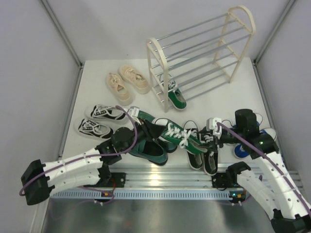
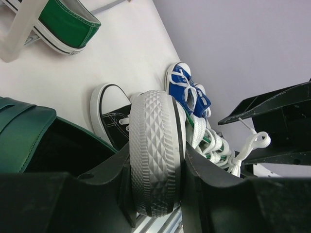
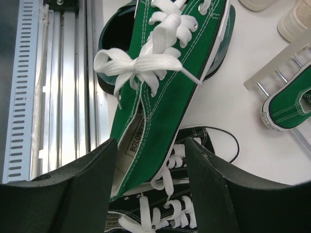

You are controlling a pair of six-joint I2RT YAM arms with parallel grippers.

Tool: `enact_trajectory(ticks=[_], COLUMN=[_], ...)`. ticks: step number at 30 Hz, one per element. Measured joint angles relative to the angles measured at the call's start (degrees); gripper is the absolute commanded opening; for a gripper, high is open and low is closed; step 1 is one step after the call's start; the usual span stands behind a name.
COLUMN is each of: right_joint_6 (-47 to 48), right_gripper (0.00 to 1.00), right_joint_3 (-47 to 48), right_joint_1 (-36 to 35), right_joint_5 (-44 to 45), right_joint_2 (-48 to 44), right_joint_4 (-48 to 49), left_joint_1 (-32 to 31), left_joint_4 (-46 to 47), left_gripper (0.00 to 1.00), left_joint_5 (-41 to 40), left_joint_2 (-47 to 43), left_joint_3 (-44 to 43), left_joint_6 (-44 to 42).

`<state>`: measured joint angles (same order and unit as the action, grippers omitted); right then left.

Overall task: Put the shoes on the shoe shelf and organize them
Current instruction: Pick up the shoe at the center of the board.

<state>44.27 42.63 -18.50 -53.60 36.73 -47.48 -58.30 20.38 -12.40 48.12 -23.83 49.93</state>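
The left gripper [image 2: 155, 162] is clamped on the rubber toe of the green canvas sneaker [image 1: 174, 133], lower centre of the top view. The right gripper [image 3: 150, 160] stands open around its heel. The shoe shelf [image 1: 155, 40], upper right, has 1 matching sneaker [image 1: 177, 99] at its foot. The held shoe looks light, with soft canvas, so its stiff sole is the best hold. A dark green loafer [image 1: 148, 150] and black sneakers [image 1: 210, 160] crowd it, and its loose laces [image 3: 136, 65] may snag.
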Motion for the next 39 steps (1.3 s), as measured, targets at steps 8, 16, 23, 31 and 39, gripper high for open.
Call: enact_trajectory(ticks=[8,16,23,31,39], right_joint_6=[-2.3,-2.3,-1.9,-0.8,-5.5], right_gripper=[0.53,0.52,0.31,0.0,0.0], right_joint_3=[-0.7,-3.0,-4.2,-4.1,-1.1], right_joint_1=[0.0,-0.2,-0.5,-0.5,0.0], right_joint_5=[0.2,2.2,3.4,4.6,7.9], right_joint_2=[1.3,2.1,4.4,6.0,3.4], right_joint_4=[4.3,5.5,7.3,7.6,7.3], left_joint_1=[0.1,0.1,0.3,0.5,1.6], left_joint_4=[2.9,7.8,11.0,12.4,14.5], left_gripper=[0.0,0.0,0.0,0.0,0.4], left_joint_5=[1.6,2.6,2.6,3.1,4.0], left_joint_2=[2.5,5.8,9.5,11.5,11.7], left_joint_3=[0.0,0.0,0.0,0.0,-0.3], left_joint_6=[1.2,3.0,4.3,4.4,5.7])
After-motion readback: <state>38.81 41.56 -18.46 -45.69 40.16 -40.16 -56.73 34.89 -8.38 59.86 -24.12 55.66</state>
